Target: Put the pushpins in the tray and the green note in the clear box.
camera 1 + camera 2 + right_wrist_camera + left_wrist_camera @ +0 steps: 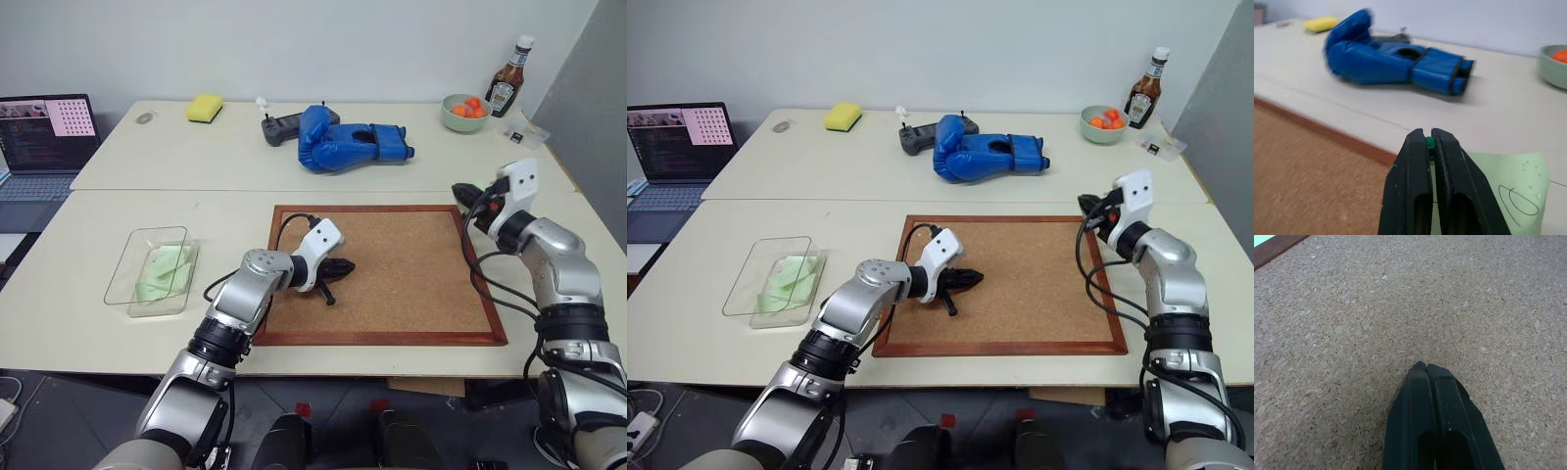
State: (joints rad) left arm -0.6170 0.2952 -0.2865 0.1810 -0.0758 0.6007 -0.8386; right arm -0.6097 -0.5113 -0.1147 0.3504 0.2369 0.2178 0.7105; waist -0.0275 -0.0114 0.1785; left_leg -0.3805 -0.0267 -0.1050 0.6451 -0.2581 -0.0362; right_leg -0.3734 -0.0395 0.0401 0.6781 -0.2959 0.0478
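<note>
The right gripper [1427, 133], raised over the right edge of the corkboard [392, 274] on the front desk, pinches a green pushpin [1430, 142] at the very tips of its closed black fingers. The left gripper [343, 266] hangs low over the middle of the board, clenched on nothing. Near the desk's left edge the clear box [147, 235] already holds other green notes [162, 274], lying crumpled inside. A second pale green slip [1508, 196] with a pen scribble lies just beyond the right fingers; whether it rests flat or hangs from the pin cannot be told. The risk now is the carry to the tray: the pin is tiny and gripped only by its head, so a jolt or a wrist turn could let it swivel out. It would then drop onto the cork or roll off the desk's right edge. A blue boxing glove [348, 142] lies on the rear desk.
</note>
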